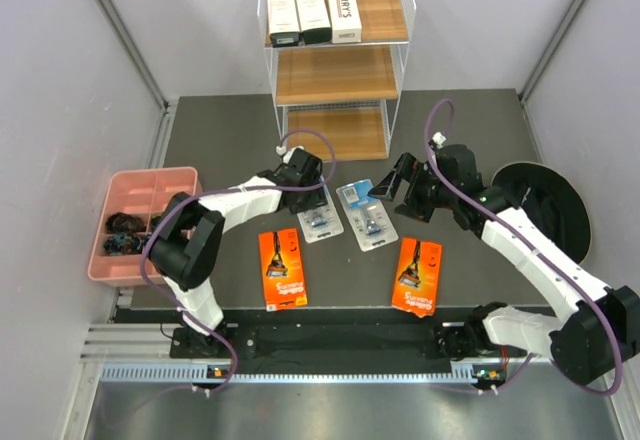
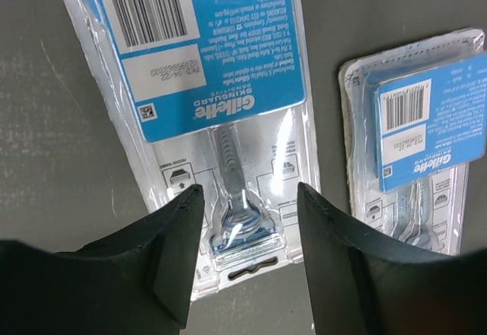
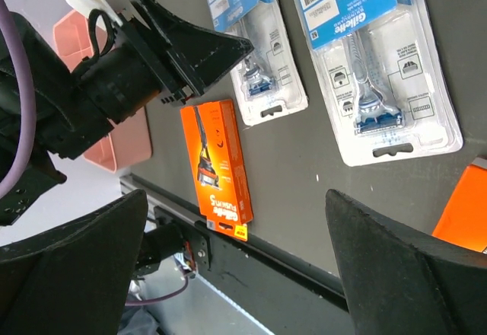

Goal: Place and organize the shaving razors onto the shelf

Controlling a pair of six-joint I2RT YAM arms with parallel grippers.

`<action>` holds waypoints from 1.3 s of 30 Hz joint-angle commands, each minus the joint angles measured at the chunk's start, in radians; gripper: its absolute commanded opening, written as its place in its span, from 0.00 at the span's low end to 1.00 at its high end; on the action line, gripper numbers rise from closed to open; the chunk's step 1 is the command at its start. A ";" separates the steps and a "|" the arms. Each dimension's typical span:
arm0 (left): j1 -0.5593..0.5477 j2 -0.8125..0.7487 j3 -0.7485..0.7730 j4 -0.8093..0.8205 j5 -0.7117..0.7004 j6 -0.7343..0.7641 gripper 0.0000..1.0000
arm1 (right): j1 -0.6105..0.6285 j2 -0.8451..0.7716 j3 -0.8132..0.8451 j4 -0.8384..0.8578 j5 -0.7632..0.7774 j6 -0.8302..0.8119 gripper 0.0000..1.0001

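Seven razor packs are in view, three of them on the shelf [image 1: 335,75], which stands at the far edge of the table [image 1: 230,140]. Those three are long white boxes side by side along the left part of the top tier: the left box [image 1: 283,12], the middle box [image 1: 312,10] and the box marked HARRY'S [image 1: 343,10]. The two lower tiers show bare wood.

The other four packs lie flat near the middle of the table. The left blue pack [image 2: 221,122] and the right blue pack [image 1: 366,217] lie just beside each other, apart, printed backs up. Nearer the table's near edge lie the left orange card [image 1: 282,268] and the right orange card [image 1: 417,276], well apart from each other.

The left gripper [image 2: 249,198] hangs low over the left blue pack, its jaws apart with the razor head showing in the gap between them. Whether the fingertips [image 2: 183,228] touch the plastic cannot be told; nothing is clamped. The right gripper [image 1: 393,178] hovers above the table just right of the right blue pack, jaws spread wide and holding nothing.

A pink tray [image 1: 150,182] with small dark items sits at the table's left edge.
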 commanded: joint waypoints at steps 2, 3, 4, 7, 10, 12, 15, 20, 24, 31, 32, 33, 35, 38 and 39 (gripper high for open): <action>-0.017 0.058 0.083 0.013 -0.074 -0.031 0.56 | 0.011 -0.009 -0.008 0.042 0.001 -0.014 0.99; -0.017 0.075 0.098 -0.004 -0.079 -0.033 0.55 | 0.009 -0.009 -0.008 0.041 0.001 -0.016 0.99; -0.020 0.092 0.114 -0.036 -0.083 -0.036 0.55 | 0.011 -0.009 -0.008 0.042 0.000 -0.014 0.99; -0.028 0.136 0.141 -0.051 -0.092 -0.047 0.49 | 0.011 -0.011 -0.011 0.041 0.000 -0.016 0.99; -0.034 0.162 0.157 -0.082 -0.120 -0.061 0.35 | 0.009 -0.014 -0.014 0.036 0.003 -0.019 0.99; -0.035 0.179 0.168 -0.117 -0.140 -0.064 0.32 | 0.009 -0.016 -0.019 0.039 0.003 -0.017 0.99; -0.035 0.196 0.172 -0.154 -0.169 -0.062 0.32 | 0.011 -0.016 -0.028 0.045 -0.002 -0.016 0.99; -0.037 0.225 0.183 -0.183 -0.166 -0.056 0.01 | 0.011 -0.016 -0.039 0.053 -0.006 -0.009 0.99; -0.040 0.193 0.172 -0.176 -0.181 -0.047 0.00 | 0.011 -0.017 -0.037 0.055 -0.006 -0.011 0.99; -0.040 0.124 0.195 -0.194 -0.197 -0.015 0.00 | 0.011 -0.014 -0.033 0.058 -0.011 -0.009 0.99; -0.043 0.115 0.197 -0.196 -0.198 -0.009 0.00 | 0.011 -0.014 -0.031 0.056 -0.011 -0.011 0.99; -0.048 0.104 0.200 -0.199 -0.201 -0.004 0.00 | 0.011 -0.016 -0.028 0.056 -0.011 -0.011 0.99; -0.052 0.077 0.204 -0.200 -0.200 0.013 0.00 | 0.011 -0.017 -0.027 0.055 -0.011 -0.011 0.99; -0.066 0.035 0.203 -0.203 -0.197 0.033 0.00 | 0.011 -0.017 -0.025 0.059 -0.016 -0.011 0.99; -0.068 0.022 0.198 -0.202 -0.192 0.042 0.00 | 0.011 -0.017 -0.025 0.061 -0.017 -0.011 0.99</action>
